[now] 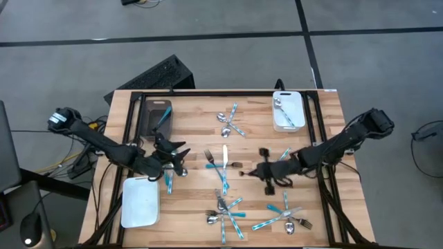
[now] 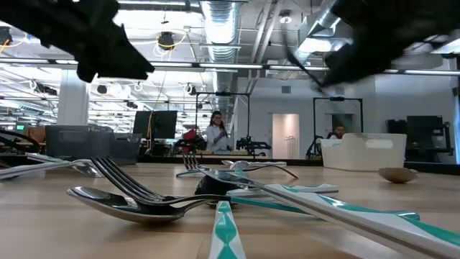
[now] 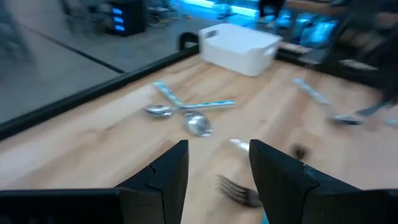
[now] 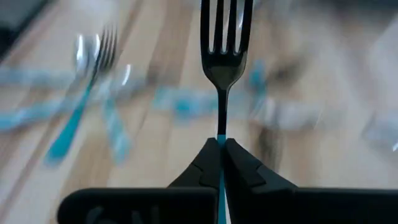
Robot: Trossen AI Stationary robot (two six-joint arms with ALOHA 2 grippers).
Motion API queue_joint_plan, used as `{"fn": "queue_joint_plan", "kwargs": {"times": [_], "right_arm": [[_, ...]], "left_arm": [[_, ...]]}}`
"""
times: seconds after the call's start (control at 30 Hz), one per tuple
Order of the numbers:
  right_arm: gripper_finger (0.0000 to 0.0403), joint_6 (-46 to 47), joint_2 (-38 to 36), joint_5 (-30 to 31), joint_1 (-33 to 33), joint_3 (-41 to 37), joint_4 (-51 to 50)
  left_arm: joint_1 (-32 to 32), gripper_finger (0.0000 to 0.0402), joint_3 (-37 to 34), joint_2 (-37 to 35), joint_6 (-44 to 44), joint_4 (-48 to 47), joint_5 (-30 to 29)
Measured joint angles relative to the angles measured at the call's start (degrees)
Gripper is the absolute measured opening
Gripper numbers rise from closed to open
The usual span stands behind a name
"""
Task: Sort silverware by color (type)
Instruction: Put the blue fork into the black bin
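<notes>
One fork [image 4: 225,43] was in your right gripper [image 4: 221,142]. The jaws were shut tight on its thin teal handle and the tines stuck out well ahead of the fingertips. In the high view that arm sat over the right-centre of the table [image 1: 194,104].

How I'd have run this step:
- The pinch was narrow, so the fork could swivel. Slow wrist moves, tines level.
- Lift clear of the loose silverware [image 1: 225,211] before you traverse.
- Lower it until the head touches, then release. Don't drop it.
- I couldn't tell which tray takes forks, so check the contents first.

Your left gripper [image 3: 214,165] hung over the left-centre of the table with its jaws partly open and nothing in them. Keep it parked so the arms don't cross.

Counts from the high view, approximate because the piles overlap:
- 2 arms
- 3 trays
- Near white tray [image 1: 140,204]: 0 pieces visible
- Near-centre pile: about 5
- Near-right pile [image 1: 284,220]: about 4
- Pieces just beside the left gripper: at least 2
- Centre group [image 1: 223,164]: about 3
- Far-centre group [image 1: 230,123]: 2
- Dark grey tray [image 1: 149,121]: 1 teal-handled piece, type unclear
- Far white tray [image 1: 277,123]: looked like 2, at least one of them a spoon
</notes>
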Motion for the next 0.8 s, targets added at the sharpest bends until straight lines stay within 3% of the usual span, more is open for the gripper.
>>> {"fn": "queue_joint_plan", "kwargs": {"times": [0.1, 0.27, 0.4, 0.6, 0.8], "right_arm": [[0.0026, -8.9, 0.0, -4.9, -7.3, 0.0, 10.4], [0.0025, -11.2, 0.0, -16.0, -22.4, 0.0, 15.7], [0.0025, -9.0, 0.0, -18.0, -31.2, 0.0, 14.4], [0.0025, -8.0, 2.0, -18.2, -32.5, 0.0, 17.2], [0.0025, -7.2, 2.5, -9.4, -26.7, 0.1, 13.6]], "left_arm": [[3.6, 0.0158, 0.0, 2.5, 4.4, 3.4, 2.3], [15.6, 0.0157, 0.0, 5.8, 17.7, 13.2, 22.2], [25.3, 0.0157, 0.0, 6.9, 23.9, 19.6, 33.8], [35.6, 0.0157, 0.0, 13.4, 26.7, 37.0, 50.6], [33.2, 0.0157, 0.0, 17.8, 20.6, 41.2, 51.4]]}}
